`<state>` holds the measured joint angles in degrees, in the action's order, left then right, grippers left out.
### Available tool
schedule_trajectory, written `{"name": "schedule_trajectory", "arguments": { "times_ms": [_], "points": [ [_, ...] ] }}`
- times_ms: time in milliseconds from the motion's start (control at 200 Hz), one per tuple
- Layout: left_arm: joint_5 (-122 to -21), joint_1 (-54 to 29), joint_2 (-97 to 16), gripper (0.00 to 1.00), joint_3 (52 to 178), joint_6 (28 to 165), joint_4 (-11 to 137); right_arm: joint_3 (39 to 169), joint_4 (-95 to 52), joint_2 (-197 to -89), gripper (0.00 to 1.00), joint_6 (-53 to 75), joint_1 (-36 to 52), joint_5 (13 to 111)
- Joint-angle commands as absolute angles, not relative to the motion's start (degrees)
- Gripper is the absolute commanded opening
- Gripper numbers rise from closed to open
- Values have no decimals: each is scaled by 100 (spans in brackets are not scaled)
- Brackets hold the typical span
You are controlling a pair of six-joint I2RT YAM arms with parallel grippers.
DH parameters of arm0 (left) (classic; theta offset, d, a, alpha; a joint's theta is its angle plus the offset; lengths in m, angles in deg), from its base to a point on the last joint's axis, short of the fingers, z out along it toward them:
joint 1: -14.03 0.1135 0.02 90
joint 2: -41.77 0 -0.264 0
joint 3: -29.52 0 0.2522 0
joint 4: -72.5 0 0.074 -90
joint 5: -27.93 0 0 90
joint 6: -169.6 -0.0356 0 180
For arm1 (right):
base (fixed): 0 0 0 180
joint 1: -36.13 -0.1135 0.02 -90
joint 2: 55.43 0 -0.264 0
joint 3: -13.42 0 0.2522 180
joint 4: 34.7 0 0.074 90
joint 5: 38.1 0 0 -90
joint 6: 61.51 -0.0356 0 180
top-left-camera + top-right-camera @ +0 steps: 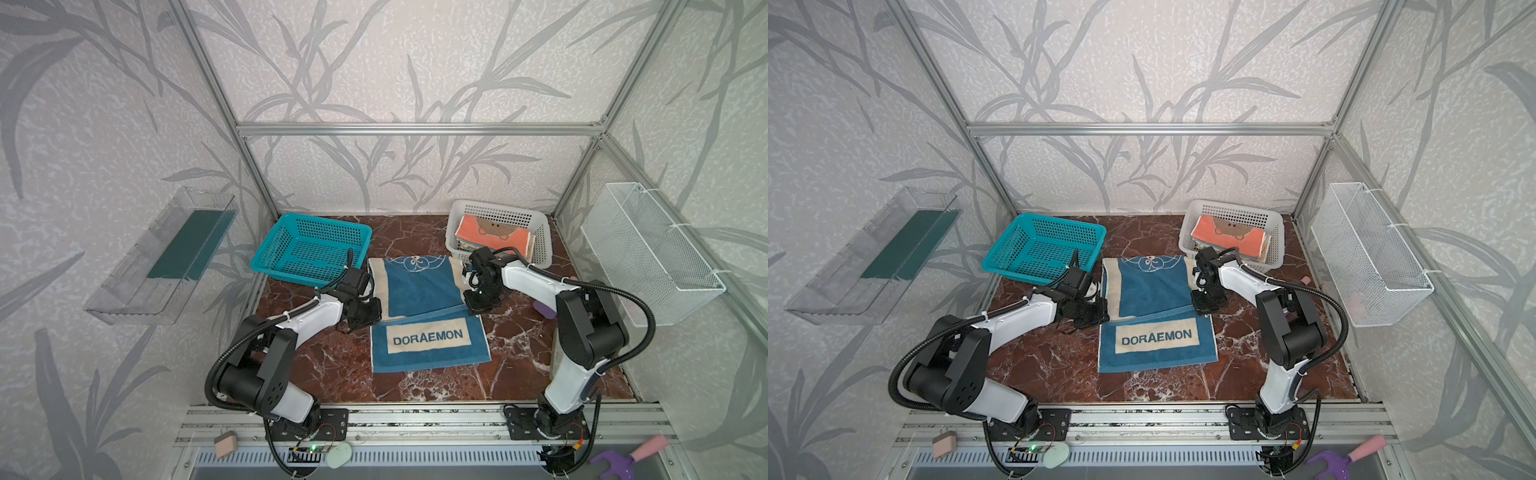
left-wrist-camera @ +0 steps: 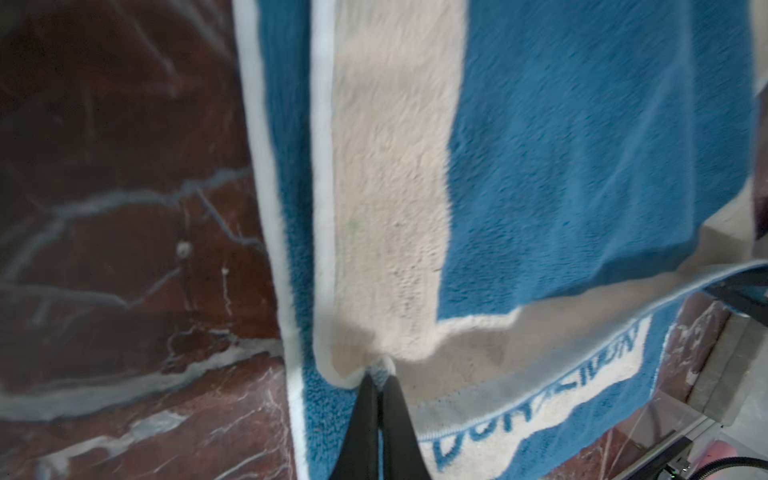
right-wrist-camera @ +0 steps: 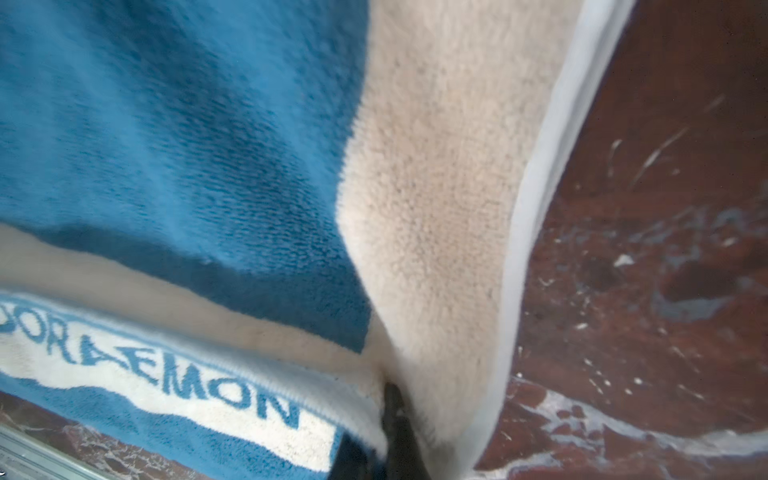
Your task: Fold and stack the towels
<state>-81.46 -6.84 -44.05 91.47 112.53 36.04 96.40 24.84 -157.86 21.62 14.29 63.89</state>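
A blue-and-cream "DORAEMON" towel [image 1: 419,291] [image 1: 1152,286] lies mid-table in both top views. Its far part is doubled over toward the lettered near part. My left gripper [image 1: 376,309] [image 2: 379,374] is shut on the left corner of the folded-over layer. My right gripper [image 1: 473,307] [image 3: 392,395] is shut on the right corner, its tips half buried in cream pile. Both corners are held just above the lettered panel [image 2: 540,399] [image 3: 174,374]. A coral-orange bear-face towel [image 1: 492,235] [image 1: 1227,235] tops a folded stack in the white basket [image 1: 540,245].
An empty teal basket [image 1: 307,249] stands at the back left, close to my left wrist. A white wire basket [image 1: 652,253] hangs on the right wall and a clear tray [image 1: 162,257] on the left wall. A small purple thing [image 1: 544,309] lies beside my right arm.
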Motion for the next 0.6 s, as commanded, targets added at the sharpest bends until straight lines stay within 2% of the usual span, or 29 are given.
{"name": "schedule_trajectory", "arguments": {
  "times_ms": [0, 120, 250, 400, 595],
  "points": [
    [-7720, -585, -3951, 0, 9815, 10758, 2535, 9886, 3062, -15273, 0, 2364, 1316, 6288],
    [-7456, -566, -3405, 0, 10223, 10603, 1840, 9749, 3154, -14709, 0, 2430, 1254, 6391],
    [-7421, -672, -2800, 0, 10016, 10837, 1689, 9230, 3061, -14380, 0, 2405, 1249, 6422],
    [-7676, -1072, -2565, 0, 9078, 11526, 2377, 8611, 2867, -14473, 0, 2254, 1249, 6449],
    [-7682, -1518, -2921, 0, 7868, 12272, 3551, 8441, 2677, -14933, 0, 2205, 1250, 6483]
  ]
}}
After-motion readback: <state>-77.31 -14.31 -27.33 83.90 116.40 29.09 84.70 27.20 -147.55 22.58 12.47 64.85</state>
